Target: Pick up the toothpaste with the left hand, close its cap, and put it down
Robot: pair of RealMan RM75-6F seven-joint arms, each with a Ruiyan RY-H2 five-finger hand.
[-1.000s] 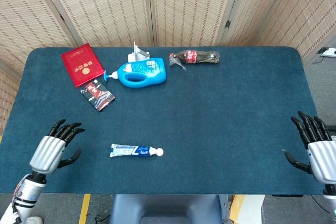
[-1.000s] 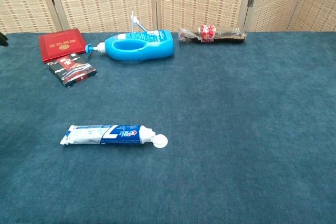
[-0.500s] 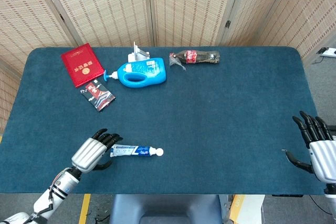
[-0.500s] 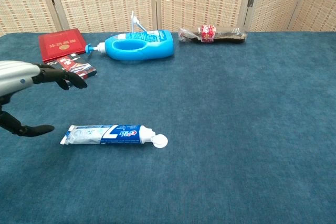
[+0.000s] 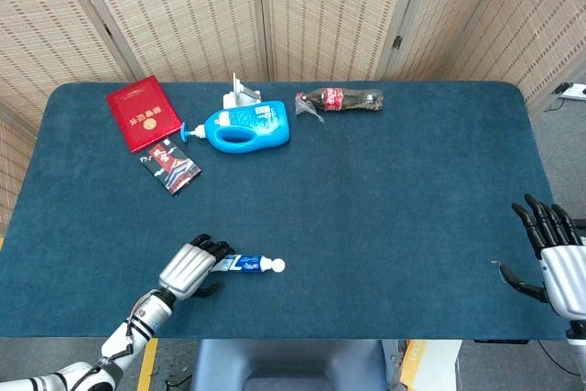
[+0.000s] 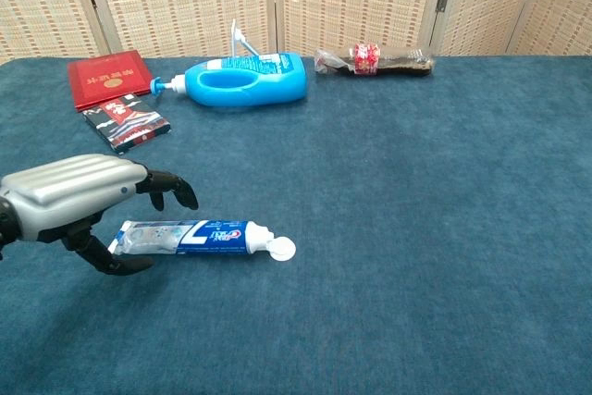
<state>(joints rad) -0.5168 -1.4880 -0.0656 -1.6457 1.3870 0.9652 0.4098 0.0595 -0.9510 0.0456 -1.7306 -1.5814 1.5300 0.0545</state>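
Hovering over the flat tail end of the toothpaste point(image 6: 190, 238), the left hand point(image 6: 69, 193) is arching above the tube with its dark fingers point(image 6: 171, 190) curving down on the far side and its thumb reaching in low on the near side; the fingers are standing apart and nothing is gripped between them. The tube is lying flat on the blue table point(image 5: 385, 199) near the front edge, its white cap point(image 6: 281, 249) flipped open and lying beside the nozzle, pointing toward the robot's right. From the head view the left hand point(image 5: 189, 268) is covering the tail of the tube point(image 5: 245, 264). The right hand point(image 5: 555, 258) is waiting well apart at the table's far right edge, fingers spread and holding nothing. Along the back of the table a red booklet point(image 5: 140, 112), a small dark packet point(image 5: 170, 167), a blue detergent bottle point(image 5: 245, 125) and a cola bottle point(image 5: 341, 99) are lying on their sides.
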